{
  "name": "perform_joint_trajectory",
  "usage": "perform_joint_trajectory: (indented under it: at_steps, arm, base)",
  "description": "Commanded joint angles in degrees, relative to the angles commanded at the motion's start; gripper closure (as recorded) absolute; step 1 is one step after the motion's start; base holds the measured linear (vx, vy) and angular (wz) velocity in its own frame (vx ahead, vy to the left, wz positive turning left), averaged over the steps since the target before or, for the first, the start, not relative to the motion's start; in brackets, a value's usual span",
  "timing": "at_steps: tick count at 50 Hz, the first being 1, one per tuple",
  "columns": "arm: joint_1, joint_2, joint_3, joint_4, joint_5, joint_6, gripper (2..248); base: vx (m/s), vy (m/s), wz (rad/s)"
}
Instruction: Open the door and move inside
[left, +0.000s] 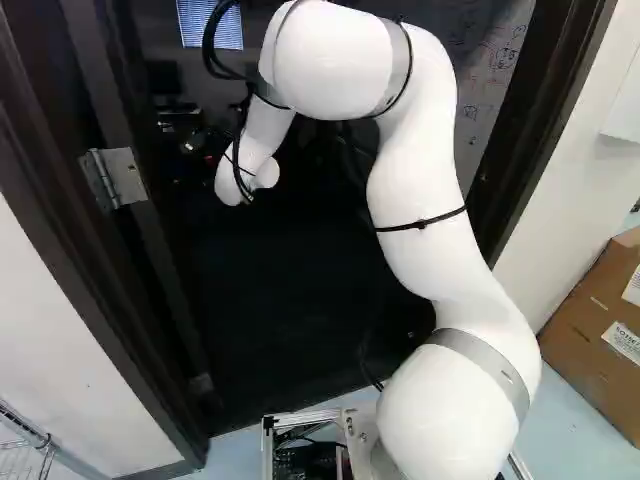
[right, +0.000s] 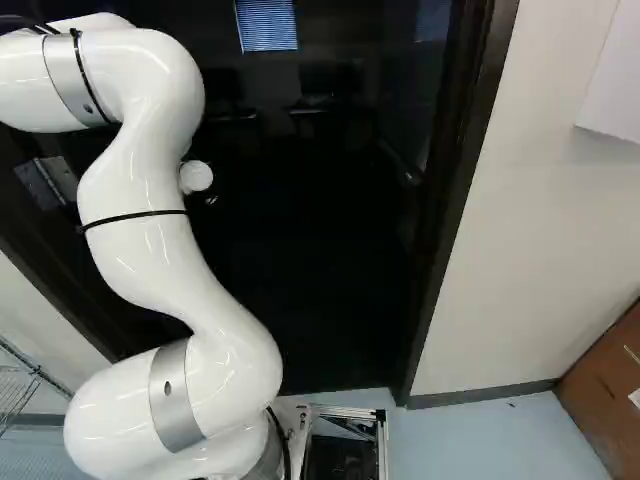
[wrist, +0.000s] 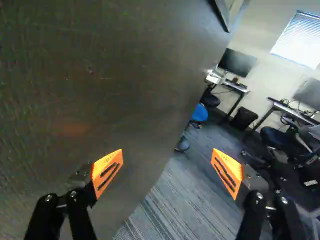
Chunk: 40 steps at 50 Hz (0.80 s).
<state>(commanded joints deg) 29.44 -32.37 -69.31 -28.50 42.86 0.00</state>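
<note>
Because the door (wrist: 100, 75) stands ajar into the far room, hinged at the left, opening looks well advanced; driving inside is left, the base (right: 382, 440) apparently near the threshold. Holding nothing, the claw (wrist: 167, 162) is spread wide, with the door beside and ahead. The door frame (right: 470, 150) could catch the arm (left: 425, 190); farther in are a blue chair (wrist: 200, 113) and monitor (wrist: 237, 62). A cardboard box (left: 597, 325) sits near, right.

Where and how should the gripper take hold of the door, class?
Probably by the door's straight edge beside the carpet, approached edge-on, one finger to each face. Its broad, flat face offers little to pinch, and the open gripper appears with one finger over that face, the other over carpet.
</note>
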Motion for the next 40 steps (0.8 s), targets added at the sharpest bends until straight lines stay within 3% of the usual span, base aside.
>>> perform_joint_trajectory:
  at_steps: [40]
  arm:
    - [-4.7,6.6,8.6,0.0,0.0,0.0,3]
  base:
    - [0.000,0.000,0.000]
